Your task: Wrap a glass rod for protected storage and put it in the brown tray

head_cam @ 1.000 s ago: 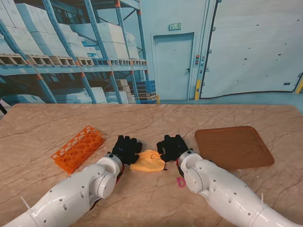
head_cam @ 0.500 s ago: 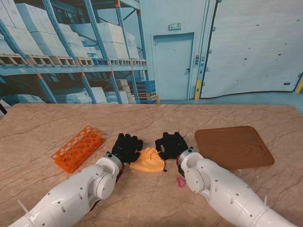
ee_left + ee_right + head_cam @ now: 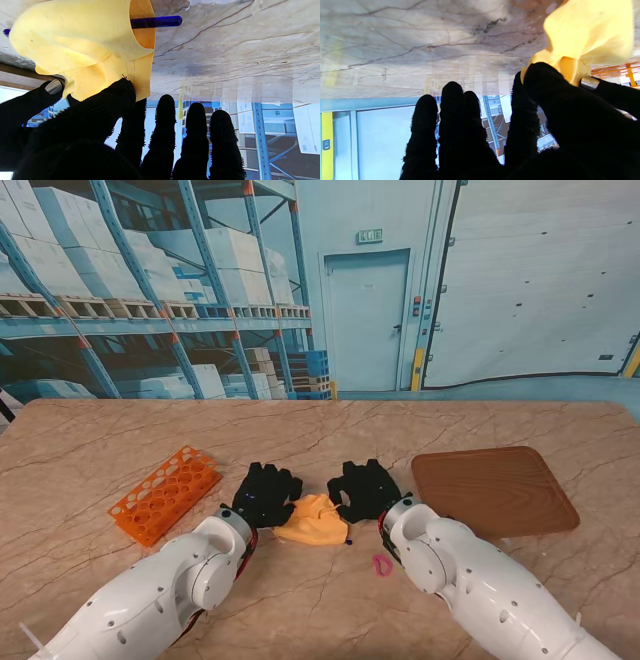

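Stand view, near to far: small pink loop (image 3: 381,564) on table (image 3: 330,440), near right arm. Next out, yellow cloth (image 3: 314,520) bunched at centre, pinched by left hand (image 3: 266,493) on 1 edge, right hand (image 3: 366,489) on the other, thumb against finger. Blue glass rod (image 3: 155,21) inside the fold, both tips poking out per left wrist view. Wrap judged about half done: rolling, closing, transfer left. Orange rack (image 3: 165,493) far left, holes look vacant. Brown tray (image 3: 494,491) far right, nothing in it.
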Robot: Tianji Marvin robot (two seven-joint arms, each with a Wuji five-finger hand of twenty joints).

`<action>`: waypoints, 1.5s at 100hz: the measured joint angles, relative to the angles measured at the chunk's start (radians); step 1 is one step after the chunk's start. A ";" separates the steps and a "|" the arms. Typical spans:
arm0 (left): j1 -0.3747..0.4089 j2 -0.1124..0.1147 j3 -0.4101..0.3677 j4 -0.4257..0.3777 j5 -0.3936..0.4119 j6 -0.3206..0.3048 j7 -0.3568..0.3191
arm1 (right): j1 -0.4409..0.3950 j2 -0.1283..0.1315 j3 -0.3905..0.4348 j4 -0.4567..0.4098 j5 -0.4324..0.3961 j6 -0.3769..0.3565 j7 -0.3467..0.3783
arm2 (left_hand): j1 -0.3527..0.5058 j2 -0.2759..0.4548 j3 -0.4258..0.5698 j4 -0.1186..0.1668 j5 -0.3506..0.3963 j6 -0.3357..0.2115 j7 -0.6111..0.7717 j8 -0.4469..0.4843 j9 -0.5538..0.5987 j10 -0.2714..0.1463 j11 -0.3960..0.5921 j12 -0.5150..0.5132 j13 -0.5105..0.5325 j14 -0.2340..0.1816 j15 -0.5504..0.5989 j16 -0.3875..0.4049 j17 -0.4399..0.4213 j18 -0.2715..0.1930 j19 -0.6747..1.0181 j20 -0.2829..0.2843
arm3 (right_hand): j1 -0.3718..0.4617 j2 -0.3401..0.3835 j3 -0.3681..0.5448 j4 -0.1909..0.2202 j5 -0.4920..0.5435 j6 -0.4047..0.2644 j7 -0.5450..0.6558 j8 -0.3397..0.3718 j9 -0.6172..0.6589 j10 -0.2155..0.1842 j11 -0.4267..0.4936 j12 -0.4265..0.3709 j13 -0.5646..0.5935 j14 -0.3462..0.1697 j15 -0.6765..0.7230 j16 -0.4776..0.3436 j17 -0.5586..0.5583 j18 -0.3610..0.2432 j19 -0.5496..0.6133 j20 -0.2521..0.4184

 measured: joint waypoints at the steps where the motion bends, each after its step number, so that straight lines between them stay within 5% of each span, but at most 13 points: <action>1: 0.002 0.000 -0.002 -0.002 0.000 0.000 -0.001 | -0.001 0.001 0.001 -0.001 -0.001 -0.002 0.001 | 0.000 0.000 0.001 0.000 0.001 0.000 0.000 0.000 0.000 0.000 0.000 0.000 0.000 0.000 0.000 0.000 0.000 0.000 0.000 0.000 | 0.000 0.000 0.000 0.000 0.000 0.000 0.000 0.000 0.000 0.000 0.000 0.000 0.000 0.000 0.000 0.000 0.000 0.000 0.000 0.000; 33: 0.050 0.021 -0.047 -0.052 0.049 -0.072 -0.045 | -0.043 0.022 0.043 -0.046 -0.038 -0.068 0.031 | 0.000 -0.024 0.013 0.000 0.024 -0.004 0.000 -0.010 0.000 -0.002 0.000 -0.055 0.000 0.000 0.000 0.000 -0.004 0.000 0.000 0.000 | 0.000 0.000 0.000 0.000 0.000 0.000 -0.001 0.000 0.000 0.000 0.000 0.000 0.000 0.000 0.000 0.000 0.000 0.000 0.000 0.000; 55: 0.066 0.045 -0.076 -0.054 0.157 -0.243 -0.042 | -0.059 0.034 0.056 -0.070 -0.063 -0.102 0.062 | 0.000 -0.024 0.013 0.000 0.006 -0.047 0.000 0.002 -0.010 -0.039 0.000 -0.095 0.000 -0.047 -0.017 -0.010 -0.020 -0.002 -0.025 -0.009 | 0.000 0.000 0.001 0.000 0.019 0.000 -0.013 -0.001 0.011 -0.001 -0.005 -0.001 0.000 0.000 0.000 0.000 0.000 0.000 -0.007 0.000; 150: 0.122 0.088 -0.174 -0.086 0.250 -0.442 -0.046 | -0.130 0.057 0.120 -0.136 -0.149 -0.161 0.085 | -0.007 -0.066 0.023 -0.012 0.007 -0.152 0.012 0.005 -0.026 -0.060 -0.035 -0.137 0.000 -0.085 -0.056 -0.033 -0.022 -0.013 -0.087 -0.022 | -0.075 -0.080 0.024 0.002 -0.026 0.062 -0.085 0.011 0.030 -0.012 -0.057 -0.003 0.001 0.000 -0.054 -0.013 -0.001 0.000 -0.065 0.000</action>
